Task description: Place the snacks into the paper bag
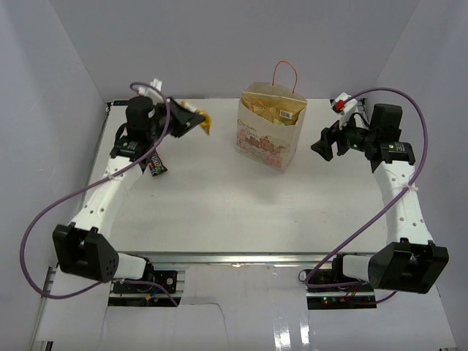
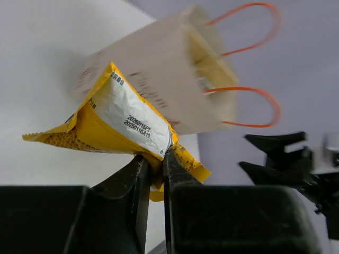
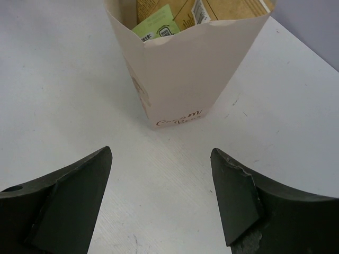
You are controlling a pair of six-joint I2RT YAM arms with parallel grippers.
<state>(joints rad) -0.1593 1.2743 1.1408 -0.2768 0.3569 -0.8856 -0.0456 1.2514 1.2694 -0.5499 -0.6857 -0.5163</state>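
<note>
1. The left end effector (image 2: pixel 157 160) is clamped on the lower edge of the yellow packet (image 2: pixel 119 119), raised over the far-left corner of the surface (image 1: pixel 219 212). The pinch is narrow, so the packet may pivot or slip.
2. The bag (image 1: pixel 269 142) stands upright at the middle of the far edge, holding a chip bag (image 1: pixel 274 108) and a green packet (image 3: pixel 153 24). The mouth is crowded, so the packet may catch the rim or tip the bag.
3. The right end effector (image 3: pixel 161 196) is spread wide and empty near the bag, not bracing it.
4. A dark packet (image 1: pixel 156 167) lies under the left arm and may be swept.
</note>
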